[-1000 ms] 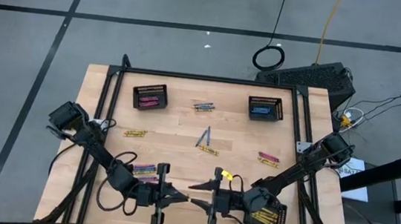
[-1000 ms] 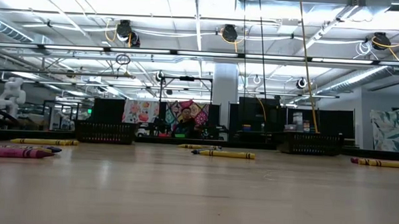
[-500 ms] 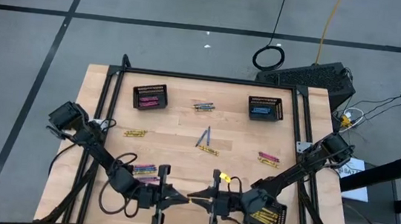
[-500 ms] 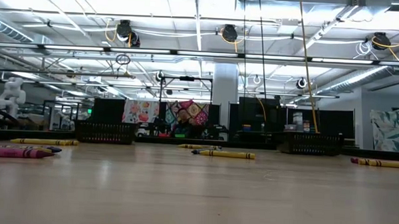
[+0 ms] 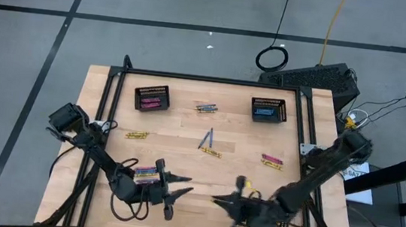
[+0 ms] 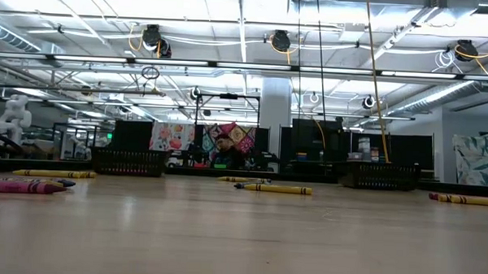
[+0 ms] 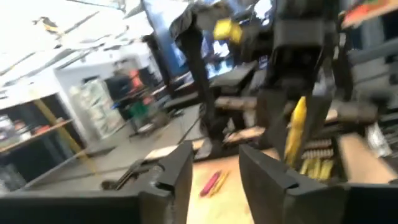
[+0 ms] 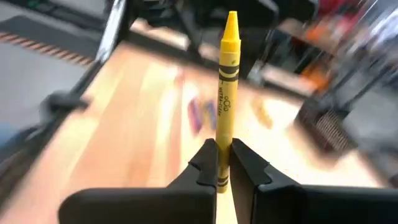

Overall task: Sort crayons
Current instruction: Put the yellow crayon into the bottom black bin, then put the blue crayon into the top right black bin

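My right gripper is clamped on a yellow crayon near the worktop's front edge, just right of its middle — the stick juts out past my fingertips. My left gripper sits near the front edge too, fingers parted and empty. Other crayons lie scattered mid-worktop — some fill the black baskets near the far edge.

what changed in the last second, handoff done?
Looks done. The left gripper let go of the yellow crayon and drew back, open. The right gripper shut on it and pulled away toward its own side, so the two tips that met at the table's near edge are now apart. The baskets and the loose crayons on the table did not move.
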